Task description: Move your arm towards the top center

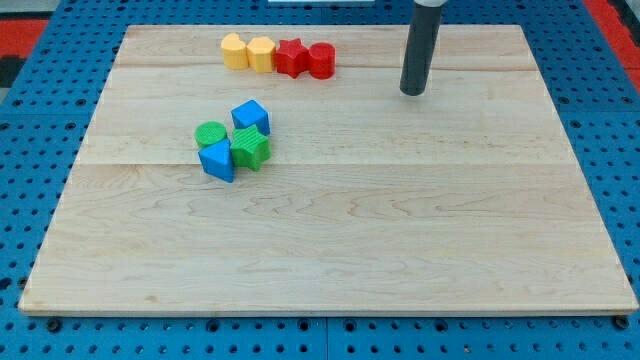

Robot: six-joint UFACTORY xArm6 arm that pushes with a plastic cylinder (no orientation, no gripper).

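My tip (413,92) is the lower end of a dark rod that comes down from the view's top, right of centre. It touches no block. To its left along the top edge stands a row: a yellow block (234,50), a yellow hexagon block (261,54), a red star block (291,57) and a red cylinder (321,61). The red cylinder is the block nearest the tip, some way to its left. Lower left sits a cluster: a blue cube (250,116), a green cylinder (211,134), a green star block (250,148) and a blue triangle block (216,160).
The blocks lie on a pale wooden board (400,230). A blue perforated surface (30,150) surrounds it on all sides, and red shows at the view's top corners.
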